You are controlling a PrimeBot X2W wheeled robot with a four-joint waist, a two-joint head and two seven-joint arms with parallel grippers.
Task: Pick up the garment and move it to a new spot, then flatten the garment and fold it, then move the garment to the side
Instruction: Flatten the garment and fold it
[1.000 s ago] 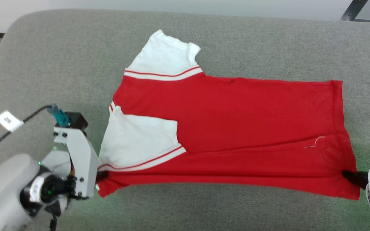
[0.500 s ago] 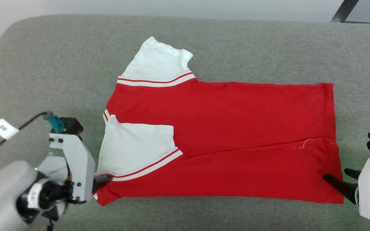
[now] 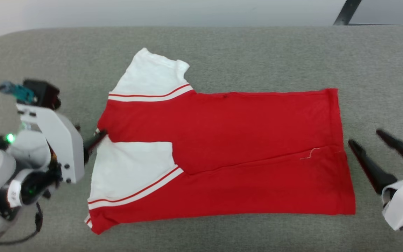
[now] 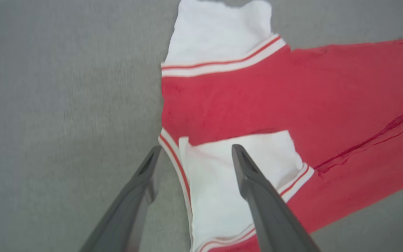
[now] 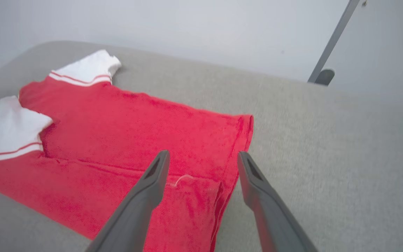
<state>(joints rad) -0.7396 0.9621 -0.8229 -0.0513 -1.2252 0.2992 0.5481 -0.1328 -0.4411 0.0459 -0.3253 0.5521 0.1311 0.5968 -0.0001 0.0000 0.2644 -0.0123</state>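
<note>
One broad grey padded surface [image 3: 257,52] lies under everything we see. The garment [image 3: 243,133] rests flat near its middle, laid lengthwise across our front, with the hem toward our right and the collar end toward our left. Its near long edge is folded up over the red body, leaving a soft crease along the length.

Our left gripper [image 4: 196,148] sits at the collar end with its jaws spread wide and nothing held. One finger hangs over the bare grey surface and the other over the folded-in white sleeve [image 3: 135,168]; we cannot tell whether either touches the cloth. Our right gripper [image 3: 366,137] is just beside the hem, clear of the fabric in the head view, and it too is fully open and empty.

The other white sleeve [image 3: 149,75] sticks out on the far side — its red-and-white trim band is plain to see. A small pale loose thread [image 3: 310,154] curls on the fold near the hem.
</note>
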